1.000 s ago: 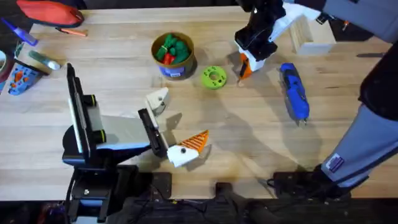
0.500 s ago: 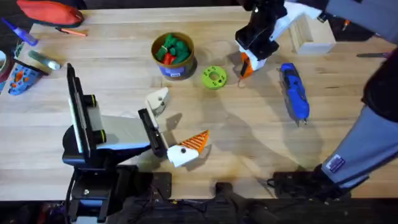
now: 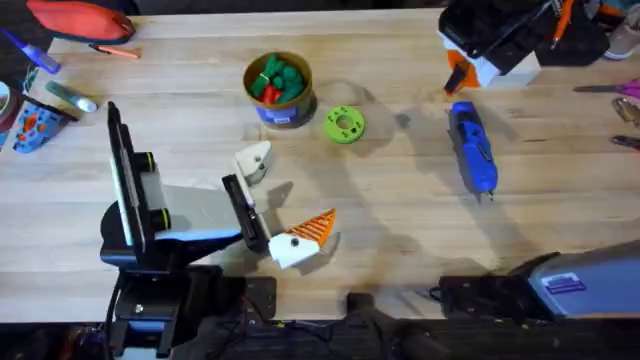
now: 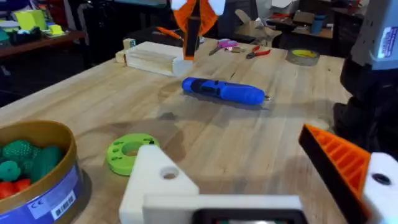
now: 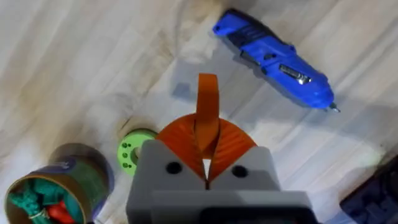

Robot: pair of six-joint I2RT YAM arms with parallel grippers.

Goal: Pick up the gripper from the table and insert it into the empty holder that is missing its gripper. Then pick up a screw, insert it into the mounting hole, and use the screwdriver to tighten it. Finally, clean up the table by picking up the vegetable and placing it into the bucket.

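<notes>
My right gripper hangs over the table's far right, shut on the small orange gripper piece, which sticks out past its pads. The piece also shows high up in the left wrist view. The plain white holder and the orange ribbed wedge on its white block stand wide apart on my left gripper, which is open and empty. The blue screwdriver lies right of centre, just in front of my right gripper. The bucket holds green and red toys. The vegetable is out of view.
A green ring disc lies right of the bucket. A pale wooden box sits at the far right, under the right gripper. A red pouch and small items lie at the far left, and tools at the right edge.
The right arm has swung from beside the green ring disc to the far right corner, still carrying the orange piece. The left arm has not moved.
</notes>
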